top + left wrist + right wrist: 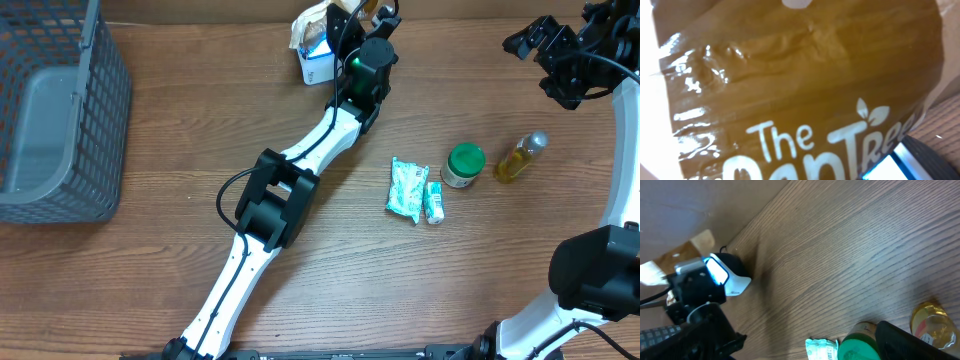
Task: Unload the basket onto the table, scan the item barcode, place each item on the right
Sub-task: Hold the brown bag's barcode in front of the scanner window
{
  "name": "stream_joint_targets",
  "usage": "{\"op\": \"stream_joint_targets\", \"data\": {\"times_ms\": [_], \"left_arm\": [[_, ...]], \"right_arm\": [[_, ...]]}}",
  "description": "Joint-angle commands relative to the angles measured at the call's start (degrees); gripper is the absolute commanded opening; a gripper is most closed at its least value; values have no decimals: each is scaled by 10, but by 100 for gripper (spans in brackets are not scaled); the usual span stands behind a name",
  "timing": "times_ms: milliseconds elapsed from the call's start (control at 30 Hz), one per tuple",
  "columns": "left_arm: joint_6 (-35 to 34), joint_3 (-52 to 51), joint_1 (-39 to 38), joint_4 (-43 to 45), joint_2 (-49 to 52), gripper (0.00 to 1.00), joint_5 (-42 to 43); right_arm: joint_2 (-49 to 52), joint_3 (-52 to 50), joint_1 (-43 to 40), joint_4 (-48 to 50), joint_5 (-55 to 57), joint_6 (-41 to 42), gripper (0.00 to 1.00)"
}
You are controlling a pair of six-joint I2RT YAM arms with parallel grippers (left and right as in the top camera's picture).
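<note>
Left claw (342, 20) narrow, apparently gripping pouch (800, 75) at far edge of tabletop (190, 120), just above scanner (318, 68). Barcode not visible: rotate pouch slowly until code faces lit window. Hold grip firm. Right claw (548, 42) wide, empty, well apart.

Wht arm links (225, 290), blk joints (275, 198).

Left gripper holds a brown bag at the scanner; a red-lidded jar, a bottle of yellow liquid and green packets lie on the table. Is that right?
Not quite: the overhead view shows the jar has a green lid, not red. The rest stands: left gripper holding the brown bag at the scanner, bottle of yellow liquid and green packets on the table.
</note>
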Motion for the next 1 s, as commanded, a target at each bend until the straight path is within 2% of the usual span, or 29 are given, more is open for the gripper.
{"op": "stream_joint_targets", "data": {"times_ms": [0, 233, 433, 500, 633, 733, 833, 900, 967], "left_arm": [[6, 9, 5, 2, 21, 4, 10], [0, 9, 6, 1, 22, 4, 16], [-36, 9, 10, -54, 22, 4, 31], [-9, 9, 14, -38, 22, 4, 43], [94, 9, 26, 104, 22, 4, 79], [136, 9, 35, 119, 22, 4, 122], [124, 9, 44, 76, 22, 4, 132], [73, 9, 47, 41, 22, 4, 131], [63, 9, 46, 49, 22, 4, 132]], "right_arm": [[-8, 12, 0, 2, 4, -3, 100], [-8, 12, 0, 2, 4, -3, 100], [-8, 12, 0, 2, 4, -3, 100], [-8, 12, 0, 2, 4, -3, 100], [-8, 12, 0, 2, 4, -3, 100], [-8, 12, 0, 2, 4, -3, 100], [-8, 12, 0, 2, 4, -3, 100], [-8, 12, 0, 2, 4, -3, 100], [-8, 12, 0, 2, 4, -3, 100]]}}
